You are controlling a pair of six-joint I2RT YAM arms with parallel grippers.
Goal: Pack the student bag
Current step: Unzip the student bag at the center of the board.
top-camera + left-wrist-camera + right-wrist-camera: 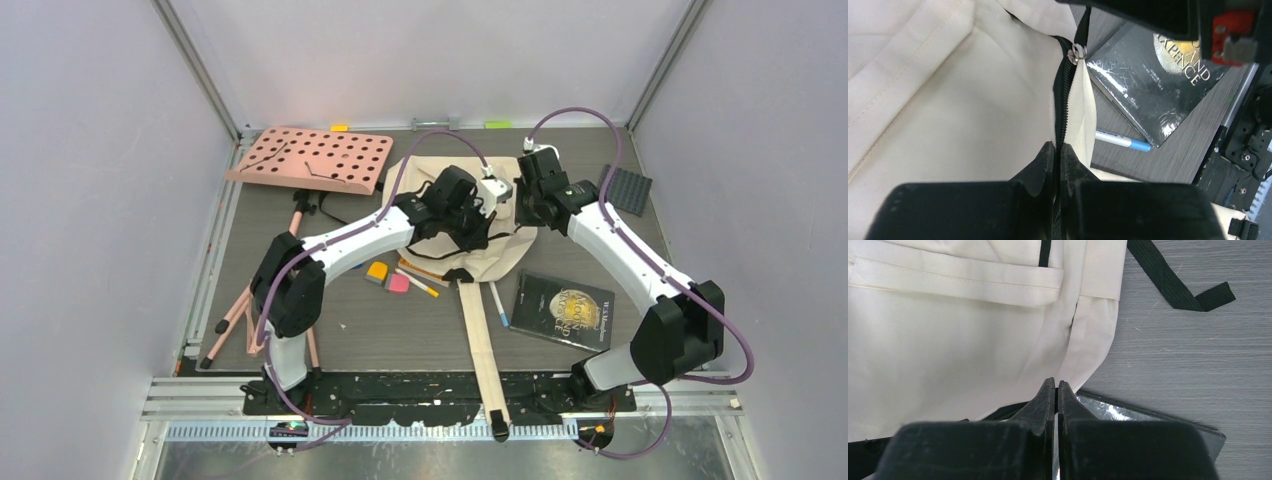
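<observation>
Grey wood-grain table (pixel 400 340) carries the student bag (pixel 497 257) at its middle, lying flat beneath both of your wrists. Its inside is hidden in every view; the book (pixel 562 309) and the blue-capped pen (pixel 498 303) lie outside it, to its right. Your left gripper (pixel 1058 147) is clenched on the bag's zipper (pixel 1064 100) edge, which shows as a dark line in the overhead view. Your right gripper (pixel 1056 382) is closed at the bag's hem; you cannot tell whether it pinches fabric. Only that wrist camera shows the black strap (pixel 1173 282) end on bare table.
</observation>
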